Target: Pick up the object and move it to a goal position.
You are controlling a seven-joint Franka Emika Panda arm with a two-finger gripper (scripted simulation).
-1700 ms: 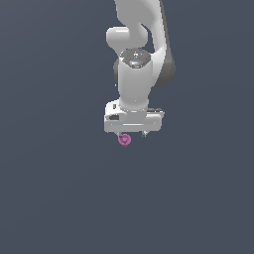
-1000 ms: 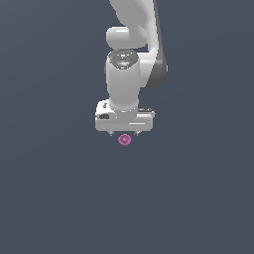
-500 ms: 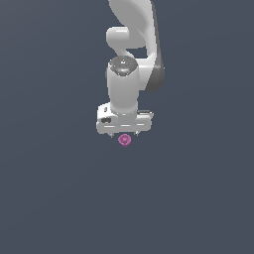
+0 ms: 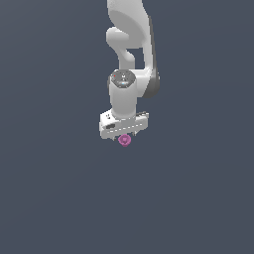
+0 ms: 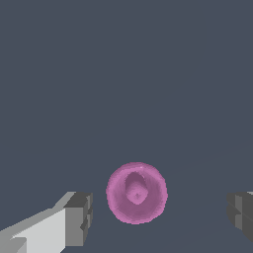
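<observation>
Exterior view: flat dark grey-blue bench (image 4: 59, 198) fills the whole frame, no walls or room edges visible. One white arm (image 4: 130, 59) comes down from the top, w/ one tool (image 4: 125, 136) pointing down at the bench. One pink object (image 4: 124, 140) sits directly under the tool, just below its white body; can't tell from here if it touches. Wrist view: same plain bench (image 5: 123, 64) surface. One object (image 5: 137, 192), round, pink, seen end-on w/ a small raised centre, lying on the bench. Two grey fingertips (image 5: 79, 218) in view, one each side of the object, spread wide, clear gaps both sides, so the tool is open and gripping nothing.
</observation>
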